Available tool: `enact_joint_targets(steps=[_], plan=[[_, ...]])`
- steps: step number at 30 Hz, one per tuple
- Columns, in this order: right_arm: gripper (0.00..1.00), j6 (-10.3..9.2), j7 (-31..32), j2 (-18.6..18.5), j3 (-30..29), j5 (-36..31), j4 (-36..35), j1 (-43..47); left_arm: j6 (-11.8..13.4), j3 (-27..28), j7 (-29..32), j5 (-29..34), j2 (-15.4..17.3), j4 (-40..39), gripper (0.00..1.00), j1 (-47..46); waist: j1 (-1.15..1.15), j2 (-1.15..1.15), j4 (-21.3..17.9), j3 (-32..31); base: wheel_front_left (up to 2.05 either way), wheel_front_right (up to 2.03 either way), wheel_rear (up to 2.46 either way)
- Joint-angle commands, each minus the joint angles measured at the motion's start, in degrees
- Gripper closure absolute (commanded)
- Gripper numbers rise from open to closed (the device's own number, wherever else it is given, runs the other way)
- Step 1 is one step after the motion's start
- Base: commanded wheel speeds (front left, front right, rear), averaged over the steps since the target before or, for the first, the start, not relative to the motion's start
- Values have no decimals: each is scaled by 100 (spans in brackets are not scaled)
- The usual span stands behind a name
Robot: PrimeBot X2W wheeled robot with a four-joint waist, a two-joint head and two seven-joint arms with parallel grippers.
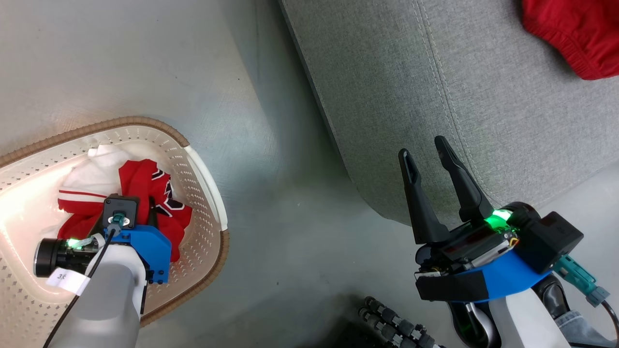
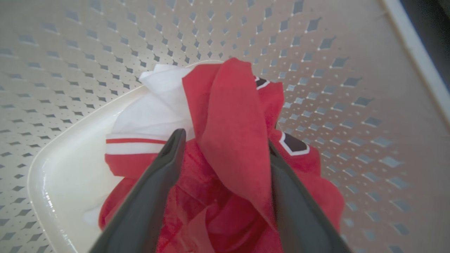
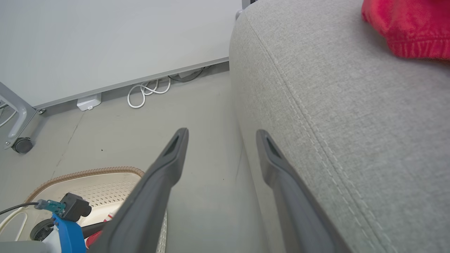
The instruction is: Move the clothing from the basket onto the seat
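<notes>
Where the clothing lies: a crumpled heap of red and white clothing [image 2: 228,116] sits on the bottom of the basket [image 1: 205,193], showing a red-striped white band and dark printed marks. Another red garment [image 1: 575,34] lies on the seat [image 1: 435,87], well apart from the basket.
Basket: cream and perforated with a brown woven-look rim, standing on the floor beside the seat's rounded corner.
Floor [image 1: 271,232]: smooth grey, running between the basket and the seat.
Room beyond the basket: a pale wall, a coiled white cable [image 3: 147,93] along its foot, and a caster wheel [image 3: 21,144] off to one side.
Left gripper [image 2: 225,138]: down inside the basket, fingers spread wide and straddling a raised red fold of the clothing, which drapes over one fingertip; not clamped on it.
Right gripper [image 1: 423,147]: away from the basket, above the seat's edge, fingers parted and holding nothing.
</notes>
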Motion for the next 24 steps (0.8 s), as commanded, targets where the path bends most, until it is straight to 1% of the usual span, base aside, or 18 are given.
enact_joint_targets(steps=[1,2,4,17,24], plan=[[0,3,-23,9,-3,20,-54,13,-8,2,32,-60,12,36,14,-119,0,0,1,0,0,0,0],[0,3,-23,9,2,23,-60,14,-15,1,33,-71,12,57,56,-117,0,0,0,-1,0,0,0],[0,3,-24,9,9,14,-81,12,-30,-19,30,-72,12,94,100,-121,0,0,-3,-5,0,0,0],[0,3,-24,9,63,-13,-59,-59,-94,-124,-1,-164,-41,206,100,-195,0,0,6,-37,0,0,0],[0,3,-24,9,194,5,27,-209,-97,-127,-30,-245,-55,194,100,-228,0,0,-2,-107,0,0,0]])
